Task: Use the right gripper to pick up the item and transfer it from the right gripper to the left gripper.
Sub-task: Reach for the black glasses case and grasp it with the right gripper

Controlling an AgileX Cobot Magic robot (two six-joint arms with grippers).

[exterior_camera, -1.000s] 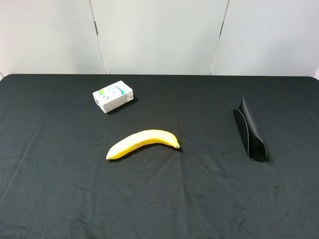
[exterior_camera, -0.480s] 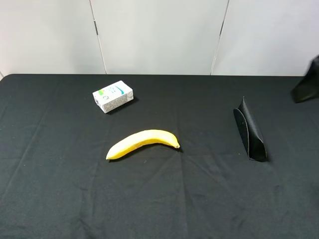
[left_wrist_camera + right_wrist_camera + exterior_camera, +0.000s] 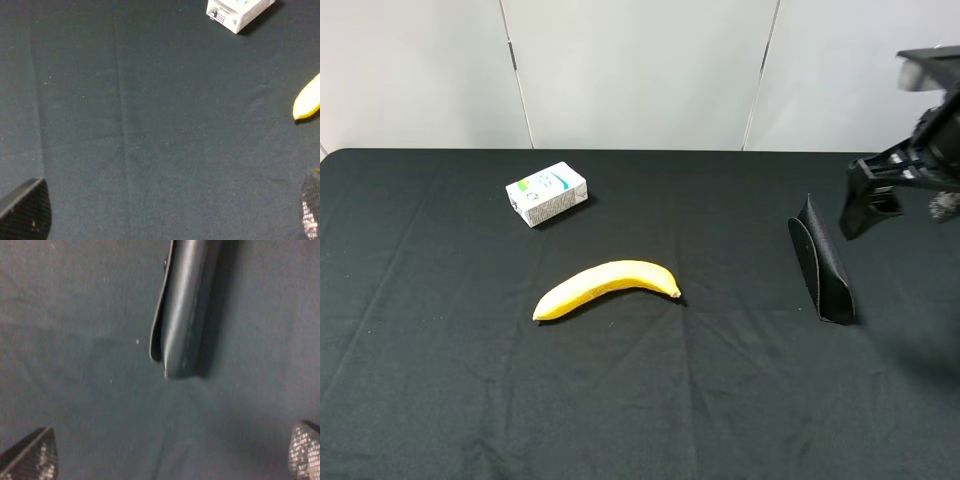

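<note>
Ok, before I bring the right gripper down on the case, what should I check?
1. Open right gripper: ok.
2. Open, empty left gripper: ok.
3. Black case lying free on the cloth: ok.
4. Fingers either side of the case: not ok, the case still lies ahead of them.
5. Yellow banana and carton away from the case: ok.
6. Height above the cloth: ok, still well above it.

Bright even light; soft shadows; item (image 3: 187, 305) blurred close-up
</note>
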